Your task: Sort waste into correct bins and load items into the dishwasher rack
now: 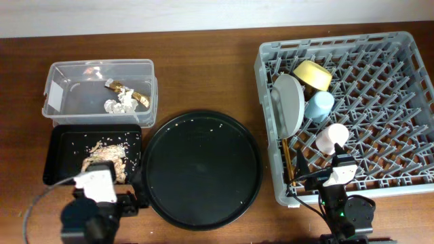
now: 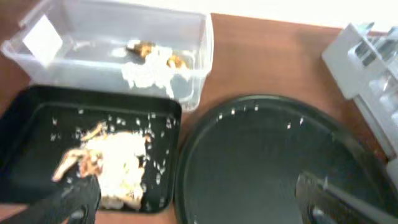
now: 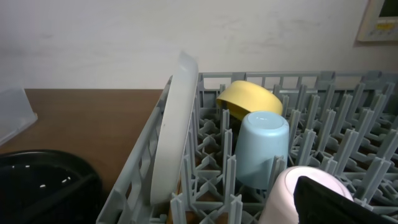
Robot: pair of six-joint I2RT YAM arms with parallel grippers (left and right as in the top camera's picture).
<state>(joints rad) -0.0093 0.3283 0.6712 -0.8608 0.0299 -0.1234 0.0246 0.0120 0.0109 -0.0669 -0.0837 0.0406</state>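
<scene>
The dishwasher rack [image 1: 386,115] sits on the surface to the right of the round black tray [image 1: 201,169]. The clear tub [image 1: 68,85] lies beyond that tray's far-left edge, and the shallow black tray [image 1: 62,146] sits just beside its left rim.

In the rack, the plate [image 1: 290,102] stands on edge along the wall nearest the round tray. The light blue cup [image 1: 320,105], pink cup [image 1: 333,137] and yellow bowl [image 1: 312,74] sit 1 step farther from it, and the chopsticks [image 1: 287,159] lie below the plate.

White tissue [image 1: 121,103] and gold wrapper pieces [image 1: 140,100] lie in the tub, with food scraps [image 1: 102,154] in the shallow tray.

The left end effector [image 2: 198,190] hangs spread wide over the round tray's near-left rim, holding nothing. The right end effector [image 1: 337,175] hovers right of the round tray by the pink cup; it is wide open.
</scene>
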